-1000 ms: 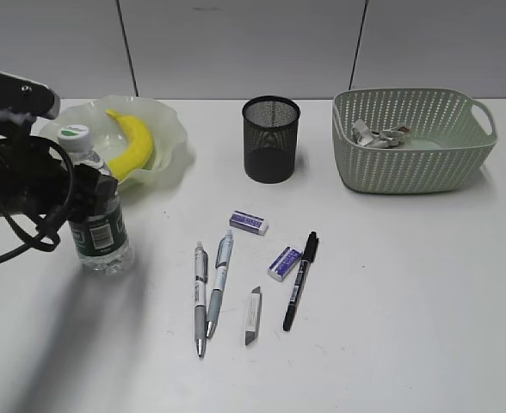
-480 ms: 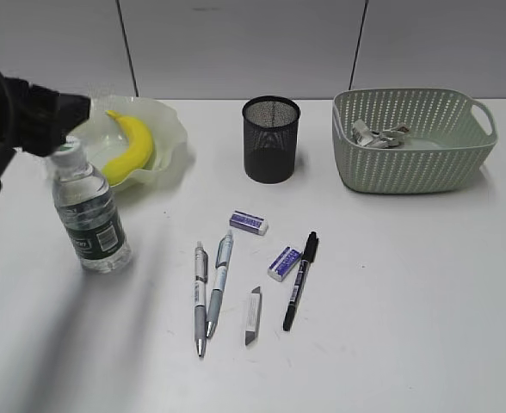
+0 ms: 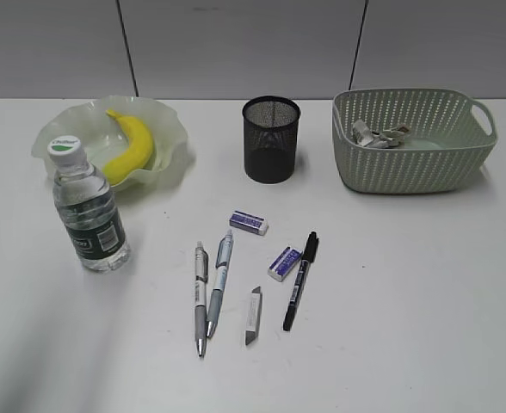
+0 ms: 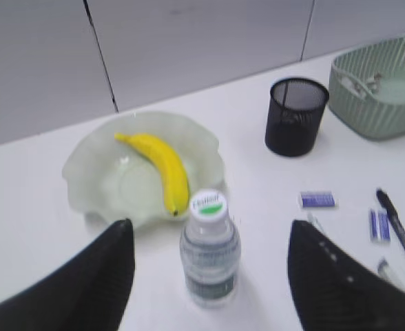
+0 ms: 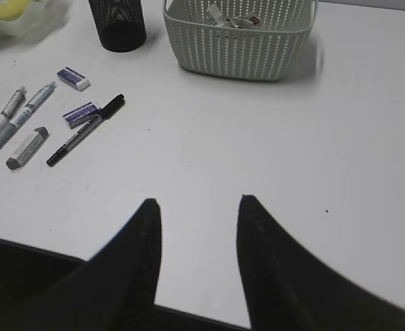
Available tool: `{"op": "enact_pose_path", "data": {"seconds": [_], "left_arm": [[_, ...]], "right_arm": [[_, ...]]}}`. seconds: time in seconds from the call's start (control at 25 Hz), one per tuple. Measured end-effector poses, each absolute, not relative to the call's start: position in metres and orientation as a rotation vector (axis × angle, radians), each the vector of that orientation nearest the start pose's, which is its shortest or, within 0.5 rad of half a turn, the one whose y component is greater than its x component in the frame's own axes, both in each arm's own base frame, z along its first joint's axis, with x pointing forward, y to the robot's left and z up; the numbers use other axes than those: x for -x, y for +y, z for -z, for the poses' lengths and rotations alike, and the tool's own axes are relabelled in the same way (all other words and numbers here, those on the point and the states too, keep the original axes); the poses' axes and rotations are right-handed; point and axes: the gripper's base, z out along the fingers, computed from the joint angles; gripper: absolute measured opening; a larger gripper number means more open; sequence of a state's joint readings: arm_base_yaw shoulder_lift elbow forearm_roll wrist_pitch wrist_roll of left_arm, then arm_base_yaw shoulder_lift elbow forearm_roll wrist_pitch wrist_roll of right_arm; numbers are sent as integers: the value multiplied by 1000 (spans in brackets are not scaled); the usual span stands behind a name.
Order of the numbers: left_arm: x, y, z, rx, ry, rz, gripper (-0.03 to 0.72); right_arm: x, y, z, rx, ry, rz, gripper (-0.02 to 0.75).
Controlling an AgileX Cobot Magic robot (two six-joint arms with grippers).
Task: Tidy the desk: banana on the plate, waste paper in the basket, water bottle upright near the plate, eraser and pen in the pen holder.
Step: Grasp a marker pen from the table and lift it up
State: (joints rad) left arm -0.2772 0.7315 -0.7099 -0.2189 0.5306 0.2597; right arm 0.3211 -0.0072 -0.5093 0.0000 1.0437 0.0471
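Note:
The water bottle [image 3: 90,212] stands upright on the desk [image 3: 408,284], just in front of the plate [image 3: 171,138]. The banana [image 3: 132,144] lies in the plate. The waste paper [image 3: 379,134] lies in the basket [image 3: 412,163]. The pen holder [image 3: 270,138] stands at back centre. Two silver pens [image 3: 210,292], a black pen [image 3: 300,280] and two blue-sleeved erasers [image 3: 249,222] [image 3: 283,262] lie on the desk. My left gripper [image 4: 208,231] is open, drawn back from the bottle [image 4: 209,262], not touching it. My right gripper [image 5: 199,200] is open and empty over bare desk. Neither gripper shows in the exterior view.
A grey eraser-like block [image 3: 251,314] lies between the pens. A grey panelled wall runs behind the desk. The desk's near edge shows under my right gripper [image 5: 189,314].
My left arm let go of the bottle and drew away up and to the left, out of the exterior view. The bottle stays standing where it was.

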Motion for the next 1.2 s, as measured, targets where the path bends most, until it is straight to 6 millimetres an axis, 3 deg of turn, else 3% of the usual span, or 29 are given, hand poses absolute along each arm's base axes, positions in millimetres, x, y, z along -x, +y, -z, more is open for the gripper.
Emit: {"op": "enact_pose_path", "data": {"seconds": [0.4,0.72,0.92,1.04,1.2], "left_arm": [[-56,-23,-327,-430,2336,190,503],[-11,-8,-292,-373,2220,170,498],[6,-3,-289,-341,2036,182,455],[12,-1,-288,-333,1983,180,442],[11,-1,-288,-332,1979,179,437]], "right_arm": [[4,-1,-281,277,2011,-233,304],[-2,1,-281,282,2048,-227,304],[-10,3,-284,291,2083,-220,304],[-25,10,-296,361,2096,-209,304],[-65,31,-314,493,2181,-244,304]]}}
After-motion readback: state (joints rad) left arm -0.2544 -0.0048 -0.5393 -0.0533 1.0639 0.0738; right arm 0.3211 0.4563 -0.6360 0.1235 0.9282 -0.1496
